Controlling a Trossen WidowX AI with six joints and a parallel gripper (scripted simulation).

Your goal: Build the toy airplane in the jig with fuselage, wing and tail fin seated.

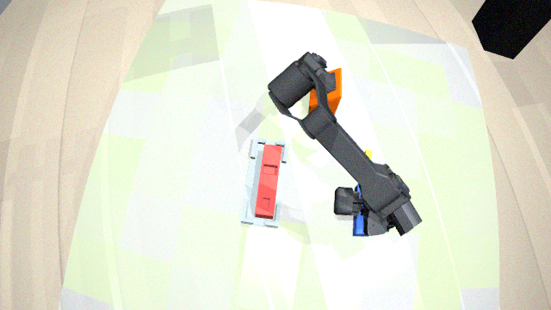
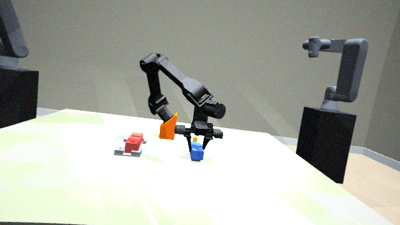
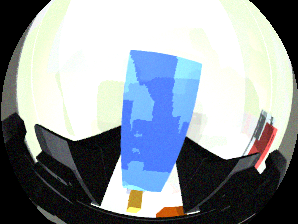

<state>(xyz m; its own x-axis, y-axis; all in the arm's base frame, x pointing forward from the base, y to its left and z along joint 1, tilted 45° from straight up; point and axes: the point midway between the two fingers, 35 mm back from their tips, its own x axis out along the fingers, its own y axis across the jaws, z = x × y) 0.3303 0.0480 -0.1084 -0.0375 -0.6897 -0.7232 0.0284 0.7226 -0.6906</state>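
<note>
The red fuselage [image 1: 268, 187] [image 2: 134, 143] [image 3: 266, 142] lies lengthwise in the pale grey cradle [image 1: 250, 185] [image 2: 119, 152]. Two sockets show on its top, both empty. My gripper [image 1: 361, 211] [image 2: 197, 150] [image 3: 154, 137] is shut on the blue wing [image 1: 359, 229] [image 2: 197, 154] [image 3: 156, 110], one finger on each long side. The wing is low at the table; I cannot tell whether it touches. Its tab is hidden. The small yellow tail fin [image 1: 368, 154] [image 2: 195, 138] [image 3: 134, 201] stands just beyond one end of the wing, apart from the fingers.
An orange wedge-shaped block [image 1: 335, 96] [image 2: 168, 129] [image 3: 170, 212] stands at my arm's base, beyond the fin and cradle. The cradle is to the left of my gripper in the top and exterior views. Grey arms on black pedestals [image 2: 323, 144] [image 2: 17, 94] stand beyond the table.
</note>
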